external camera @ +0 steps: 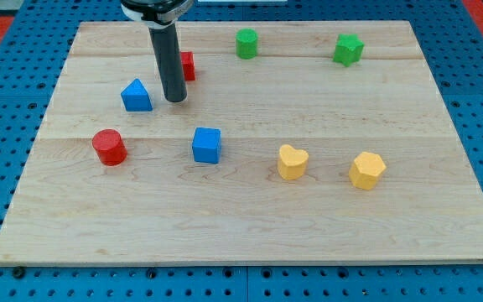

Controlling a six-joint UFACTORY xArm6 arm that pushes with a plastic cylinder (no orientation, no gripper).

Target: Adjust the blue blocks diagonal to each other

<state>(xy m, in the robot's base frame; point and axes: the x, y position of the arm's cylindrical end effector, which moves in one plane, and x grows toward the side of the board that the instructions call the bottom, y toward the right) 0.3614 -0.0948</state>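
A blue triangular block (137, 96) lies at the board's upper left. A blue cube (207, 144) lies lower and to its right, near the board's middle. My tip (175, 100) rests on the board just right of the blue triangular block, with a narrow gap between them, and above-left of the blue cube. The rod hides part of the red star block (186, 65) behind it.
A red cylinder (109, 147) sits at the left. A green cylinder (246, 43) and a green star (349, 49) are along the top. A yellow heart (292, 162) and a yellow hexagonal block (366, 170) lie at the lower right. The wooden board (250, 226) rests on a blue pegboard.
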